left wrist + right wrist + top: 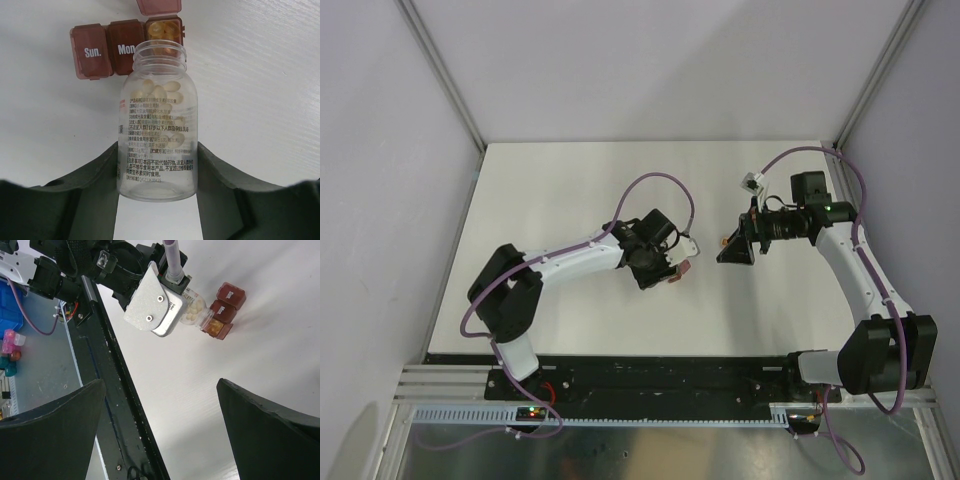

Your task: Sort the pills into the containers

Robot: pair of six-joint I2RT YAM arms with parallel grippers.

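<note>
Left hand [157, 150] grips a clear bottle [157, 125] of pills [162, 95], its mouth over the one open, part-filled compartment of the containers [107, 47], mid-bench [570, 180]; two lidded compartments seemingly left to fill; right hand [160, 382] wide open, empty.

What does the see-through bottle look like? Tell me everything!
The bottle is clear plastic with small printed writing and no cap. Pale yellow pills sit inside. The left end effector grips its sides, tipping its open mouth toward the open compartment of the red pill box, where more pills lie.
</note>
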